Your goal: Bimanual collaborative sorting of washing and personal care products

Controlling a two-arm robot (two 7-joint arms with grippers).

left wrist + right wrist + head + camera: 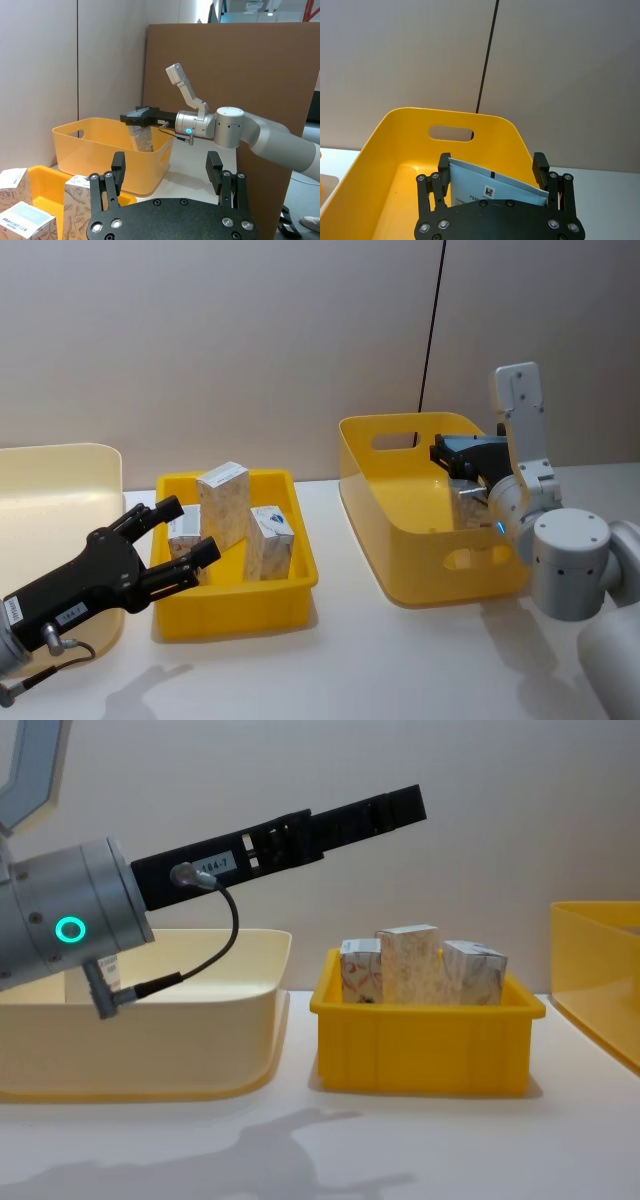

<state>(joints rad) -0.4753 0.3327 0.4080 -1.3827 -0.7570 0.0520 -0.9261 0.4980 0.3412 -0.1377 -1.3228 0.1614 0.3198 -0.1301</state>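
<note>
The right gripper [447, 453] is open around a carton with a flat pale-blue top. The carton is upright inside the large yellow bin [400, 540] on the right of the table [400, 660]; whether its lower end is touching the bin floor cannot be told. The left gripper [188, 530] is hovering with its fingers spread apart and nothing between them, above the left side of the small yellow tray [235, 615] in the middle. Three whitish cartons [408, 963] with orange-brown marbled print are standing upright in that tray, close together. A cream bin [150, 1020] is sitting just left of the tray.
</note>
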